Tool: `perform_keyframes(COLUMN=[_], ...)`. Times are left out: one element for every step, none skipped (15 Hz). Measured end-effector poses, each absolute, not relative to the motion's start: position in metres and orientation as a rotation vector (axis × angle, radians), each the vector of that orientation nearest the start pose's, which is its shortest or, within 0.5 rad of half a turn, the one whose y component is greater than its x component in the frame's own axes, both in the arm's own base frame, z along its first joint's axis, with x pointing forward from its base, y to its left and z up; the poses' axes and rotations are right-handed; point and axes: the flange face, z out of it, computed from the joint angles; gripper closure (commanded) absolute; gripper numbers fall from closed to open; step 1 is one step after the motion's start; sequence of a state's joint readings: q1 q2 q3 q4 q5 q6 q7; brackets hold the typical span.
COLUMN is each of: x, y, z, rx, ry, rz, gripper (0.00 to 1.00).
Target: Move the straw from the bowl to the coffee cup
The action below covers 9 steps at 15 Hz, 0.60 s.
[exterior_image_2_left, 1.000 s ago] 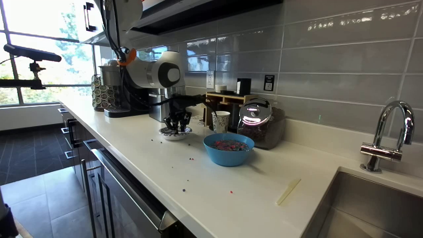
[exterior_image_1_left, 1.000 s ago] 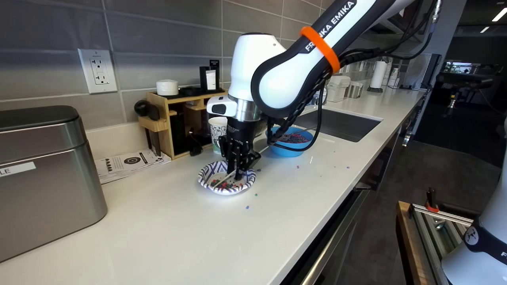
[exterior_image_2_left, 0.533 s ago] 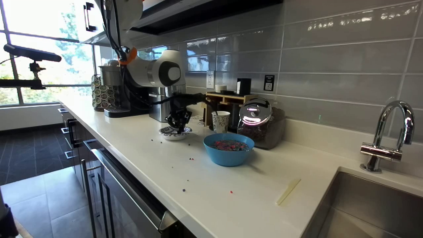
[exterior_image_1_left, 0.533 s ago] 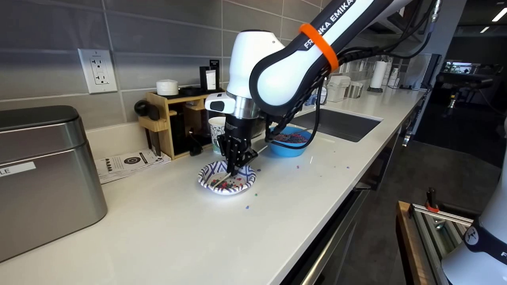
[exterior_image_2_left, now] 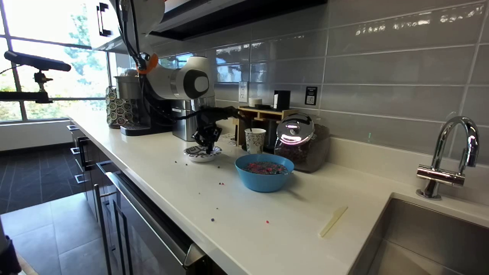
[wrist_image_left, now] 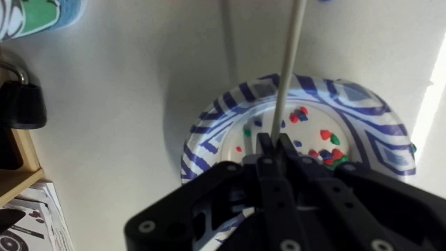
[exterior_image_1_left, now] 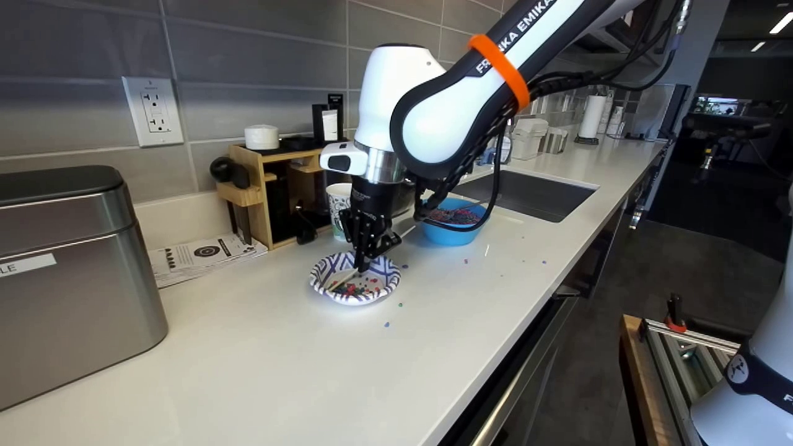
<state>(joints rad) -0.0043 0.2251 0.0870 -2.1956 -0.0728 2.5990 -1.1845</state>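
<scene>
Fingers (wrist_image_left: 266,143): drawn together, gap down to the straw's thickness, straw (wrist_image_left: 287,69) pinched at the tips
Gripper (wrist_image_left: 275,140): pointing down, fingertips over the patterned bowl (wrist_image_left: 379,132) in both exterior views
Straw: pale, tilted; in the wrist view runs from the tips across the rim and out of frame at the top; in an exterior view one end slants down against the bowl's inside, can't tell if it touches
Patterned bowl: white and blue, on the counter (exterior_image_1_left: 266,359), red, green and blue bits (wrist_image_left: 325,135) in it, a few more strewn around
Coffee cup (exterior_image_1_left: 339,207): upright behind the gripper, near the wooden shelf (exterior_image_1_left: 255,164), cropped in the wrist view
Blue bowl (exterior_image_2_left: 264,181): holds dark and red bits (exterior_image_2_left: 266,167), near the lidded jar (exterior_image_2_left: 313,152)
Knife (exterior_image_2_left: 333,221): pale, flat on the counter near the sink (exterior_image_2_left: 428,221)
Bin (exterior_image_1_left: 74,310): steel, papers (exterior_image_1_left: 192,266) between it and the shelf
</scene>
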Motion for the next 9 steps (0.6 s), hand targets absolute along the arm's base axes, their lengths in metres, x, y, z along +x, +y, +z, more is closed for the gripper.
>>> perform_keyframes(x=[0.570, 0.570, 0.570, 0.570, 0.569, 0.569, 0.568, 0.567, 0.566], y=[0.048, 0.048, 0.048, 0.048, 0.047, 0.046, 0.044, 0.043, 0.041], z=[0.301, 0.303, 0.305, 0.308, 0.312, 0.316, 0.320, 0.326, 0.333], rx=[-2.565, -2.566, -2.568, -2.571, -2.576, -2.583, -2.593, -2.605, -2.620], ry=[-1.995, -1.996, -1.997, -1.996, -1.991, -1.980, -1.961, -1.937, -1.907], rz=[-0.232, -0.237, -0.242, -0.249, -0.258, -0.270, -0.288, -0.313, -0.350], gripper=[0.99, 0.99, 0.99, 0.99, 0.99, 0.99, 0.99, 0.99, 0.99])
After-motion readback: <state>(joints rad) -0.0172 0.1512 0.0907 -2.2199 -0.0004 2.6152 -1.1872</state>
